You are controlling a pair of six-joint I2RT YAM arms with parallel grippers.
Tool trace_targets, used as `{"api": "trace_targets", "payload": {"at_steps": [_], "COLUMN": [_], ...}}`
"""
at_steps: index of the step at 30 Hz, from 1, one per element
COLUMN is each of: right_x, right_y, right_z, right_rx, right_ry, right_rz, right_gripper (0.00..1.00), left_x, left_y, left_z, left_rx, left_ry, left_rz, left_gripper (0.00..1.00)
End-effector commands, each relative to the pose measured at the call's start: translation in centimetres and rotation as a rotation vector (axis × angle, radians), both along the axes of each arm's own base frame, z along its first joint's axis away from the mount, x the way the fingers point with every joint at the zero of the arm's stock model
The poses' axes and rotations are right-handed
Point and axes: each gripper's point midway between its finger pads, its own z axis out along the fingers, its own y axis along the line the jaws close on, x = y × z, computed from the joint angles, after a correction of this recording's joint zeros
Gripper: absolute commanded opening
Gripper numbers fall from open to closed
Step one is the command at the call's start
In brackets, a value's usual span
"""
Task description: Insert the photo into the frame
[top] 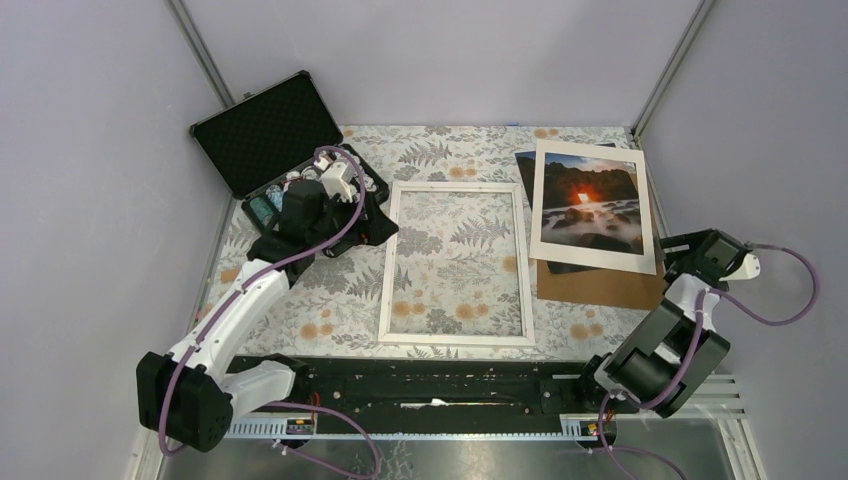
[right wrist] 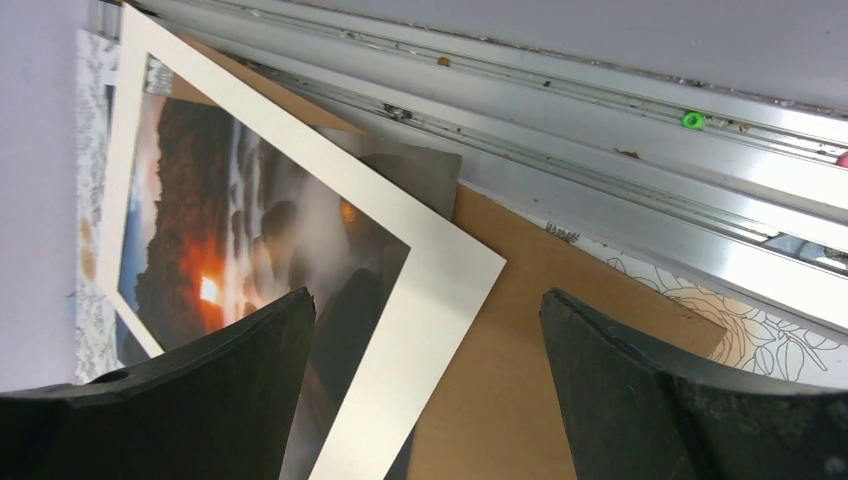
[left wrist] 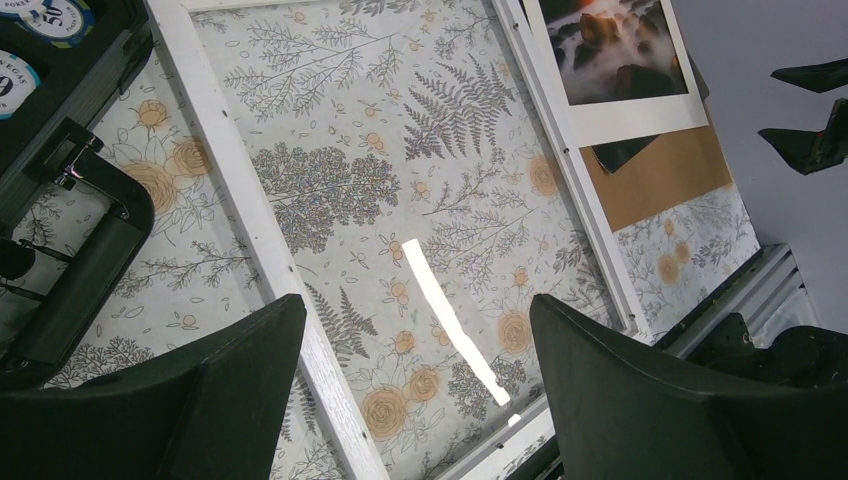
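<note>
The photo, a dark landscape with a red-orange sun and a white border, lies at the right on a brown backing board. The white frame lies flat mid-table with only the floral cloth showing inside it. My left gripper is open and empty, hovering over the frame's left rail, which runs between my fingers. My right gripper is open and empty just right of the photo's near right corner. In the right wrist view that corner and the board lie between the fingers.
An open black foam-lined case with chips stands at the back left, close behind my left arm. A dark sheet pokes out under the photo. A black rail runs along the near edge. Walls close in on three sides.
</note>
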Motion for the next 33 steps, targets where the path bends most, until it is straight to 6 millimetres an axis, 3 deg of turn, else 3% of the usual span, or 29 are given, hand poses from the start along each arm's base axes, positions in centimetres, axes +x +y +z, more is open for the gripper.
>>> {"api": "trace_targets", "payload": {"at_steps": [1, 21, 28, 33], "right_x": [1.1, 3.6, 5.2, 5.4], "right_y": [-1.5, 1.2, 3.2, 3.0], "right_z": [0.3, -4.9, -4.7, -3.5], "right_rx": [-0.03, 0.173, 0.249, 0.222], "right_ry": [0.008, -0.01, -0.106, -0.117], "right_rz": [-0.001, 0.144, 0.244, 0.262], "right_gripper": [0.9, 0.85, 0.8, 0.8], "left_x": [0.5, 0.6, 0.6, 0.6], "left_y": [-0.3, -0.3, -0.3, -0.4], "left_z": [0.7, 0.5, 0.4, 0.3], "left_rx": [-0.014, -0.01, -0.011, -0.011], "left_ry": [-0.047, -0.045, -0.042, -0.04], "left_rz": [-0.007, -0.004, -0.005, -0.008], "left_gripper": [0.88, 0.88, 0.88, 0.88]}}
